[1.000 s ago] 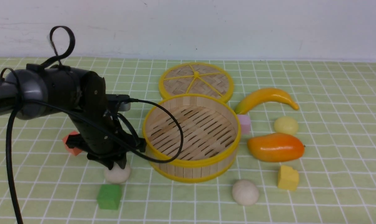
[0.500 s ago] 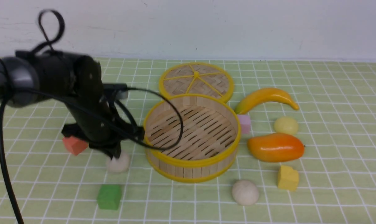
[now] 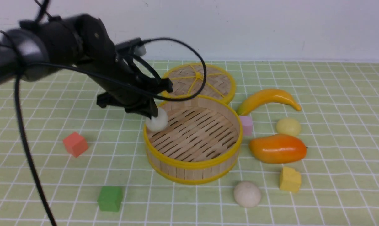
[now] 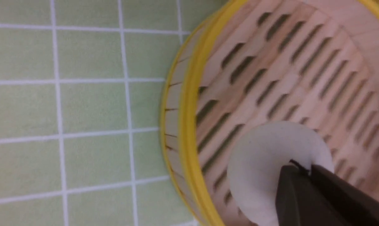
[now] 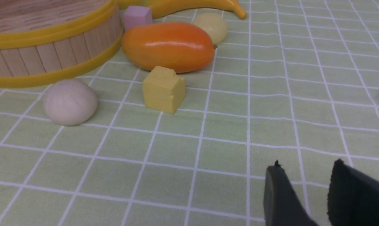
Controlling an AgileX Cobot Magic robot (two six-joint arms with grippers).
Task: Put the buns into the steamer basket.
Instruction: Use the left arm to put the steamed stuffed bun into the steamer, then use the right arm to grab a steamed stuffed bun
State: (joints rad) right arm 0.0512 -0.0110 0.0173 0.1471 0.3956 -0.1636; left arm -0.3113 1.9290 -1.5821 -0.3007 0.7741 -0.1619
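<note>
A: So what's the left end effector (image 4: 294,171) up to?

B: Its tips are pinched together on an off-white bun (image 4: 264,157), and they only seem to have a small bit of the top. In the front view the bun hangs by the far left part of the rim of the steamer basket (image 3: 194,164). It isn't touching the slats.

A: Heavy thing?

B: Doubt it, looks light. Could be soft and squishy, and that smooth skin might be a bit slippery. I'd say a grip lower, across the widest part of the sides, would be safer than nipping the crown.

A: And the right end effector (image 5: 304,169)?

B: Tips spread apart, nothing between them, over the table (image 5: 227,194).

A: Where are the other buns?

B: Both on the table. The beige bun (image 3: 247,194) sits just beside the basket on the near right, a smooth little dome, slightly pinkish. The pale yellow bun (image 3: 288,126) is farther right, behind the mango (image 3: 278,148), rounded and matte. The mango crowds its near side, so whoever grabs it should probably pinch it left and right.
</note>
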